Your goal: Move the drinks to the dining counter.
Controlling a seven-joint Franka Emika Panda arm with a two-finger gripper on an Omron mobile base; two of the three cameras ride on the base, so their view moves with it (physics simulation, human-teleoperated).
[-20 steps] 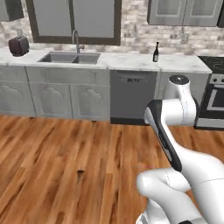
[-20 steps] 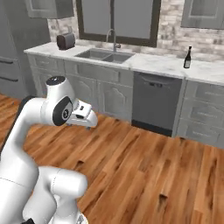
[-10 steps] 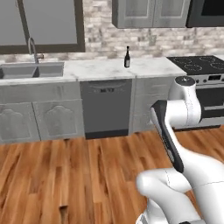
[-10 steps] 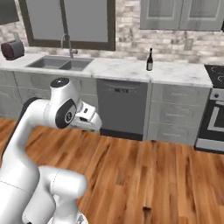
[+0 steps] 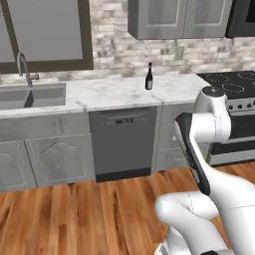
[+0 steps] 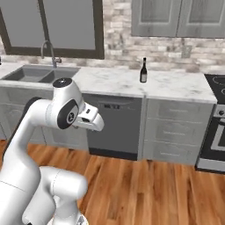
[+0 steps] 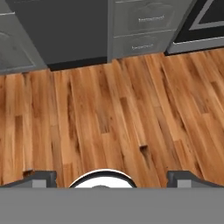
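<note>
A black wine bottle [image 5: 149,77] stands upright on the marble counter [image 5: 114,92], near the brick back wall, above the right edge of the dark dishwasher [image 5: 122,143]. To its left the sink [image 5: 32,94] with its faucet [image 5: 23,69] is set into the same counter; to its right is the stove [image 5: 229,82]. The arm is folded over the wooden floor [image 7: 109,113], well short of the cabinets. The gripper [image 7: 111,177] points down at the floorboards, its jaws spread wide with nothing between them, far from the bottle.
</note>
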